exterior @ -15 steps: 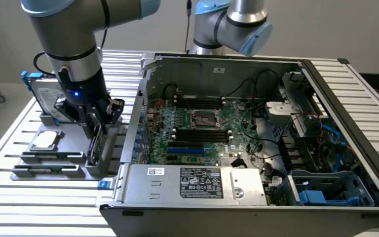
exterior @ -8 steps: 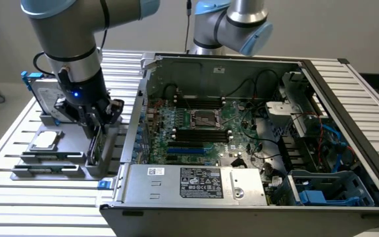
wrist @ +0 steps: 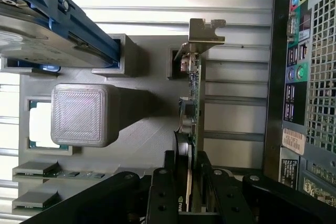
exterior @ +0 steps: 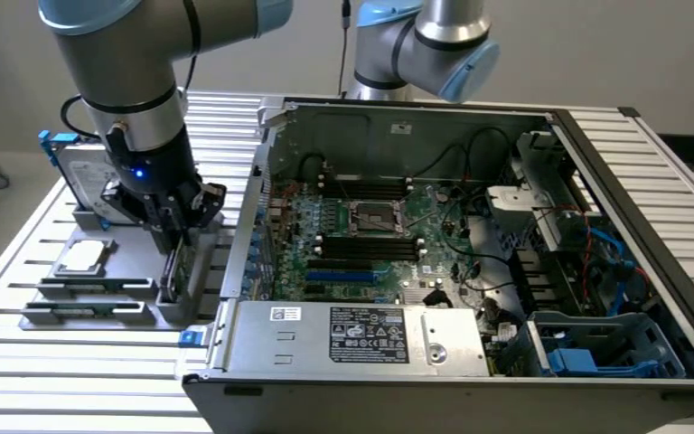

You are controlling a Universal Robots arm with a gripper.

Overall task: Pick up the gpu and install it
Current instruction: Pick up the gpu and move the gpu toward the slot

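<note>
Item: gpu [wrist: 193, 108] [exterior: 176, 268], green board with silver end bracket, standing on edge in a slot of the grey holder [wrist: 142, 129] [exterior: 199, 300]. The holder is sitting just beside the open computer case [exterior: 636, 181] [wrist: 278, 77], on the exterior view's left.

Gripper [wrist: 191, 161] [exterior: 169, 231] is straddling the card from above; whether it is pinching the card cannot be told.

Hard drive in blue frame [wrist: 47, 30] [exterior: 82, 172], processor chip [wrist: 42, 124] [exterior: 86, 258] and memory sticks [wrist: 34, 169] [exterior: 82, 312] are occupying the holder's other pockets.

Everything is resting on a slatted metal table [exterior: 70, 362].
</note>
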